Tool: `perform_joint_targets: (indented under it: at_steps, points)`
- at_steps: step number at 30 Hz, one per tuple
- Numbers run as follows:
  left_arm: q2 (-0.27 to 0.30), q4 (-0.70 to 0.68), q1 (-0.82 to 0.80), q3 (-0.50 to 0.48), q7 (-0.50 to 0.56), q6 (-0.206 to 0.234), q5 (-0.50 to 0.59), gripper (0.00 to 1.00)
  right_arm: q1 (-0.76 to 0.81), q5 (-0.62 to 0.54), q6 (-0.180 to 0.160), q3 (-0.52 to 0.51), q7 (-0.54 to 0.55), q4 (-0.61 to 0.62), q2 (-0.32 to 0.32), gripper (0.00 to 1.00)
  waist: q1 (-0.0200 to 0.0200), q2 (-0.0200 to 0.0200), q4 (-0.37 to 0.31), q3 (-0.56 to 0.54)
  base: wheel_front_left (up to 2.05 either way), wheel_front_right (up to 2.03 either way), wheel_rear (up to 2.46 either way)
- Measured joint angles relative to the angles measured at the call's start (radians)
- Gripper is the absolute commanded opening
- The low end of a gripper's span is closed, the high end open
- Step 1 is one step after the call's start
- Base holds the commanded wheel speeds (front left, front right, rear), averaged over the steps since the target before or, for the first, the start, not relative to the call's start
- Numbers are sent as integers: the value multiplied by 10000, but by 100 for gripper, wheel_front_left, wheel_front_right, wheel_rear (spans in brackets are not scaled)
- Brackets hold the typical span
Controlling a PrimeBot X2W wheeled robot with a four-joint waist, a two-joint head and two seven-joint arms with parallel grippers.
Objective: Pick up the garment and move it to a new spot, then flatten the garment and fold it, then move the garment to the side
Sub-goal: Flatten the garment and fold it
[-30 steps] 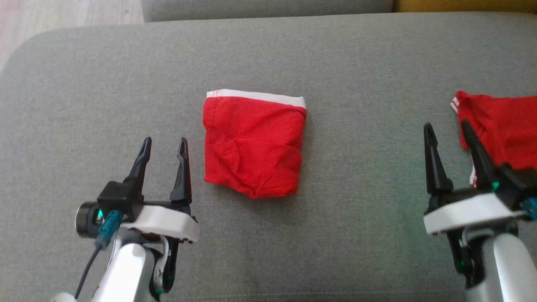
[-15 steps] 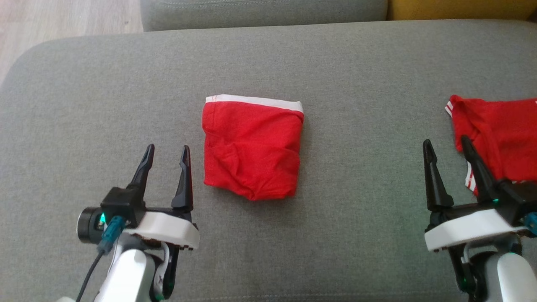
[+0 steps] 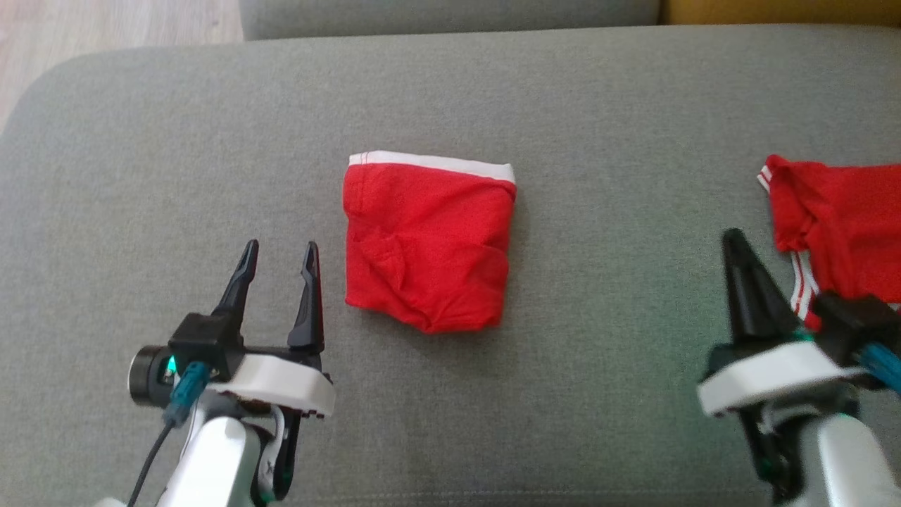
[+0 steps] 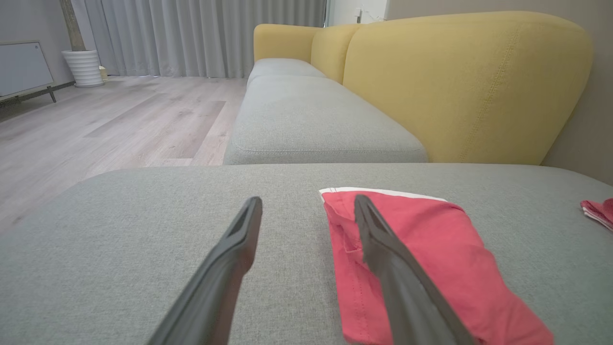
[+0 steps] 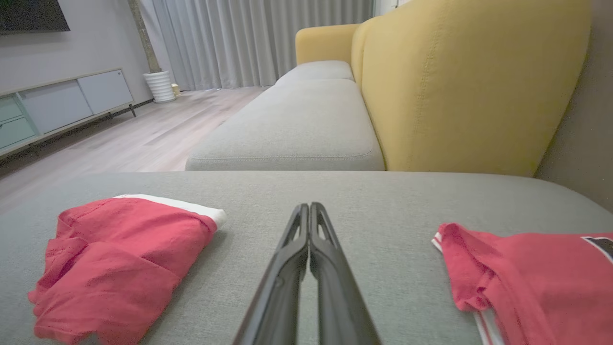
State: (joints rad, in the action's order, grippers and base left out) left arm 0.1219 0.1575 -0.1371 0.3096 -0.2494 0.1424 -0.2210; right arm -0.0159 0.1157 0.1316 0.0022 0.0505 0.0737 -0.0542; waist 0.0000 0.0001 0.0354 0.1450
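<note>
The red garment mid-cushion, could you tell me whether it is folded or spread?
Folded: the red garment lies as a compact square, white waistband along its far edge.

— Is anything reading as text here?
— Hardly. In the head view a small pale mark (image 3: 272,461), looking like an "X", is showing on the dark link below the left gripper (image 3: 279,245).
— And the dark patch (image 5: 598,243) on the right-hand red garment (image 5: 527,273)?
— Nothing on it is coming through as letters.
</note>
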Motion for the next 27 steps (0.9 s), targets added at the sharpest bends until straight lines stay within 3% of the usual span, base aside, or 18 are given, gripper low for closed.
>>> perform_joint_targets:
  at_steps: [2,14,20,27]
  points:
    - [0,-21,-11,12,0,-2,0,100,-120,2,0,151,13,-113,0,0,0,0,27,48,0,0,0]
    - [-280,63,-770,336,-2,-105,-38,100,-3678,1168,0,4543,-12,-4236,-19,0,0,0,1040,803,0,0,0]
    - [-418,123,-907,384,-2,-161,-102,100,-4982,2153,0,5948,-159,-6080,-94,0,0,0,1487,1109,0,0,0]
    - [-556,111,-1035,380,-2,-163,-94,100,-5821,3127,0,7398,-150,-7206,-130,0,0,0,1638,1262,0,0,0]
